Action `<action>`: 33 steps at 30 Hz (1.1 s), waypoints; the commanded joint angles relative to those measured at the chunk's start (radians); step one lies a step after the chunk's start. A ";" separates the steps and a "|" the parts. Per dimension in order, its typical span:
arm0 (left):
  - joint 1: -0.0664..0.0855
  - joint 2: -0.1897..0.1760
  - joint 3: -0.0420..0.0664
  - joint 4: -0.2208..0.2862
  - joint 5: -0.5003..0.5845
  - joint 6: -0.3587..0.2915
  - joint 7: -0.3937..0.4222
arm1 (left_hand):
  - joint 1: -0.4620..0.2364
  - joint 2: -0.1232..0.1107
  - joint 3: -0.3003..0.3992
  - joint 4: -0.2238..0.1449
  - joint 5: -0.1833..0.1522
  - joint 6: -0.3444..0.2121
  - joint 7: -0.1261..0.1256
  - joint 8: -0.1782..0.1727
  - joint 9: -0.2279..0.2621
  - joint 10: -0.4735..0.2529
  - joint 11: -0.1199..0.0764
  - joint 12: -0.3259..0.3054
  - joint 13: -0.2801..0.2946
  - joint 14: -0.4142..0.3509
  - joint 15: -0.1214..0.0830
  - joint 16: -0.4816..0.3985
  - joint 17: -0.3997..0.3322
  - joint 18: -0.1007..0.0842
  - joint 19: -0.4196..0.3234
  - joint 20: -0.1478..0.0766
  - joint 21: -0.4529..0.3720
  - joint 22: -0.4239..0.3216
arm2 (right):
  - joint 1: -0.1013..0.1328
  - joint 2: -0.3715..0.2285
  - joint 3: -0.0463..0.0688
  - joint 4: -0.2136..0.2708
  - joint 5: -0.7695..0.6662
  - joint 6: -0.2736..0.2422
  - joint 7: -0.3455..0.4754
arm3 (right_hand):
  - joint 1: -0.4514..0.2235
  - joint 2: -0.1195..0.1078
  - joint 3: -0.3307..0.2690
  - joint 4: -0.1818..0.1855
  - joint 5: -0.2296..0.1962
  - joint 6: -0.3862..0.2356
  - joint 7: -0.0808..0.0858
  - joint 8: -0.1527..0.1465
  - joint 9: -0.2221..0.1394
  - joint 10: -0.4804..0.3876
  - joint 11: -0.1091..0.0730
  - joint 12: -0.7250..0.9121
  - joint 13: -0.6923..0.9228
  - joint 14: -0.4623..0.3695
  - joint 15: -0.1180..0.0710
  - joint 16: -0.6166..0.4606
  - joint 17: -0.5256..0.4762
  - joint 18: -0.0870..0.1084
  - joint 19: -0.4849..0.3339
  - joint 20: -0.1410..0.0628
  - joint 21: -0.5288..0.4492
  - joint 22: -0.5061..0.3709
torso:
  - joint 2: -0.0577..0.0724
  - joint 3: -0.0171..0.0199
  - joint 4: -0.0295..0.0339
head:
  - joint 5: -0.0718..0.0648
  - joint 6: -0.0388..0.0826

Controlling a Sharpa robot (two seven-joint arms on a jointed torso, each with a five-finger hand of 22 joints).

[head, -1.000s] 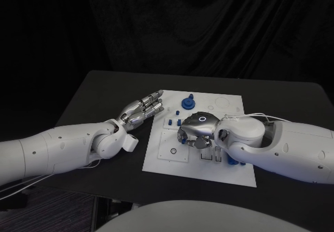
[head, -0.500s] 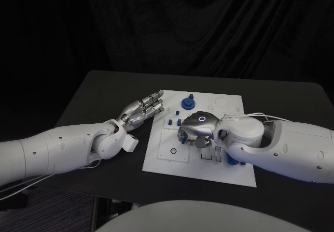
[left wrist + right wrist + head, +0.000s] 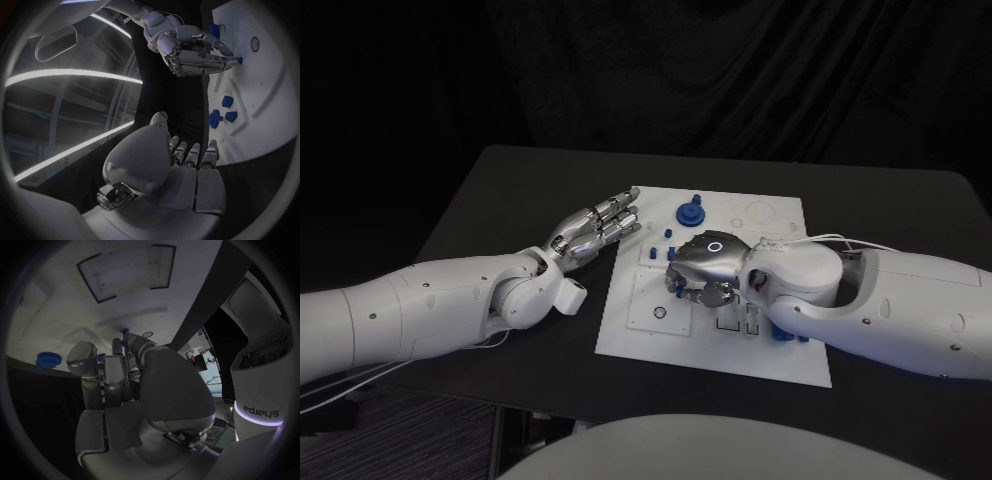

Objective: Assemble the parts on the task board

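While the right hand (image 3: 705,268) hunches over the middle of the task board (image 3: 776,350), fingers curled around a small blue part (image 3: 238,60) held just above the plate, the left hand (image 3: 593,229) waits beside the board's edge on the bench (image 3: 516,180), fingers apart, holding nothing.

My head camera looks down from high up at the black table (image 3: 516,190), from its near edge toward the far edge. It sees the whole white task board (image 3: 711,350) and both my arms.

My left wrist camera sits close behind my left robot hand (image 3: 181,165). It looks past that hand, across the board's edge, to my right robot hand (image 3: 190,50) farther off.

My right wrist camera sits very close behind my right robot hand, looking over its fingers (image 3: 112,370) at the board just beyond.

All three cameras share the task board and my right robot hand.
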 commanded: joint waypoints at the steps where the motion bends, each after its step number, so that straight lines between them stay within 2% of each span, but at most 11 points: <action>1: -0.002 0.001 0.001 0.002 0.002 0.015 0.070 | 0.007 0.004 0.006 0.000 0.004 0.007 0.005 0.005 0.001 -0.004 0.000 -0.004 0.000 0.003 0.008 -0.004 -0.001 0.010 0.002 0.002 0.005 0.000 | -0.004 0.003 0.000 0.002 -0.013 0.002 -0.012 | -0.001 -0.007 -0.001 -0.002 0.002 0.001 0.002 -0.004 -0.001 0.007 0.001 -0.006 -0.001 -0.008 -0.003 -0.004 0.000 0.009 -0.005 -0.002 -0.004 0.118 | 0.000 0.0001 0.0002 | 0.000 0.000; 14: -0.004 0.003 0.001 0.000 0.002 0.019 0.063 | 0.009 0.004 0.008 -0.002 0.005 0.008 0.010 0.005 0.001 -0.004 -0.002 -0.004 0.000 0.003 0.011 -0.004 -0.001 0.010 0.002 0.003 0.005 0.000 | -0.007 -0.001 0.000 0.006 -0.013 0.035 -0.027 | -0.003 -0.011 -0.002 -0.003 0.000 -0.001 0.003 -0.009 -0.005 0.010 0.001 -0.008 -0.002 -0.012 -0.003 -0.009 -0.008 0.011 -0.011 -0.002 -0.017 0.115 | 0.000 0.0000 -0.0005 | 0.001 0.000; 23: -0.005 0.004 0.001 -0.001 0.002 0.022 0.060 | 0.011 0.004 0.009 -0.004 0.006 0.007 0.012 0.005 0.001 -0.004 0.000 -0.004 0.000 0.003 0.013 -0.004 -0.001 0.010 0.002 0.004 0.005 0.001 | -0.008 -0.006 0.000 0.009 -0.013 0.034 -0.028 | 0.000 -0.012 0.000 -0.006 0.002 0.001 0.002 -0.011 -0.007 0.012 0.001 -0.010 -0.003 -0.015 -0.002 -0.011 -0.011 0.012 -0.014 -0.002 -0.022 0.114 | 0.000 0.0003 -0.0006 | 0.001 0.000; 27: -0.005 0.004 0.001 -0.001 0.002 0.022 0.058 | 0.011 0.004 0.009 -0.004 0.006 0.007 0.012 0.005 0.001 -0.004 0.000 -0.004 0.000 0.003 0.013 -0.004 -0.001 0.010 0.002 0.004 0.005 0.001 | -0.009 -0.007 0.000 0.008 -0.013 0.030 -0.028 | -0.004 -0.015 0.001 -0.006 0.003 -0.011 0.007 -0.025 -0.016 0.007 0.005 -0.019 -0.006 -0.017 0.000 -0.012 -0.012 0.012 -0.016 0.000 -0.022 0.114 | 0.000 0.0005 -0.0004 | 0.001 0.000; 28: -0.005 0.004 0.001 -0.002 0.002 0.022 0.058 | 0.012 0.003 0.010 -0.006 0.007 0.008 0.013 0.005 0.001 -0.004 0.000 -0.004 0.000 0.003 0.013 -0.004 -0.001 0.010 0.003 0.005 0.005 0.001 | -0.009 -0.007 0.000 0.008 -0.013 0.029 -0.028 | -0.012 -0.023 0.006 -0.002 -0.005 -0.062 0.021 -0.063 -0.039 -0.015 0.017 -0.037 -0.012 -0.022 0.010 -0.016 -0.019 0.012 -0.022 0.005 -0.031 0.111 | 0.000 0.0006 -0.0005 | 0.001 0.000; 29: -0.005 0.004 0.001 -0.002 0.002 0.021 0.059 | 0.012 0.003 0.010 -0.006 0.007 0.008 0.013 0.005 0.001 -0.004 0.000 -0.004 0.000 0.003 0.013 -0.004 -0.001 0.010 0.003 0.005 0.005 0.001 | -0.009 -0.007 0.000 0.008 -0.013 0.028 -0.027 | -0.015 -0.027 0.009 -0.001 -0.009 -0.084 0.020 -0.078 -0.050 -0.025 0.019 -0.045 -0.015 -0.025 0.012 -0.017 -0.021 0.013 -0.025 0.008 -0.038 0.110 | 0.000 0.0005 -0.0006 | 0.002 0.000; 32: -0.006 0.004 0.001 -0.002 0.002 0.020 0.060 | 0.014 0.002 0.012 -0.009 0.007 -0.005 0.007 0.002 -0.001 -0.003 0.010 -0.003 0.000 0.003 0.016 -0.004 -0.001 0.009 0.003 0.007 0.005 0.001 | -0.010 -0.008 0.000 0.007 -0.013 0.027 -0.025 | -0.029 -0.043 0.013 0.007 -0.025 -0.199 -0.018 -0.084 -0.093 -0.067 0.031 -0.068 -0.022 -0.036 0.024 -0.025 -0.035 0.017 -0.037 0.017 -0.059 0.104 | 0.000 0.0006 -0.0001 | 0.003 0.000; 33: -0.006 0.004 0.001 -0.002 0.002 0.020 0.060 | 0.015 0.002 0.013 -0.010 0.007 -0.008 0.005 0.002 -0.001 -0.002 0.012 -0.003 0.000 0.003 0.017 -0.004 -0.001 0.009 0.003 0.007 0.006 0.001 | -0.011 -0.009 0.000 0.007 -0.013 0.027 -0.025 | -0.031 -0.045 0.012 0.008 -0.028 -0.212 -0.025 -0.085 -0.099 -0.072 0.033 -0.070 -0.022 -0.038 0.024 -0.026 -0.037 0.017 -0.038 0.019 -0.061 0.104 | 0.000 0.0005 0.0000 | 0.003 0.000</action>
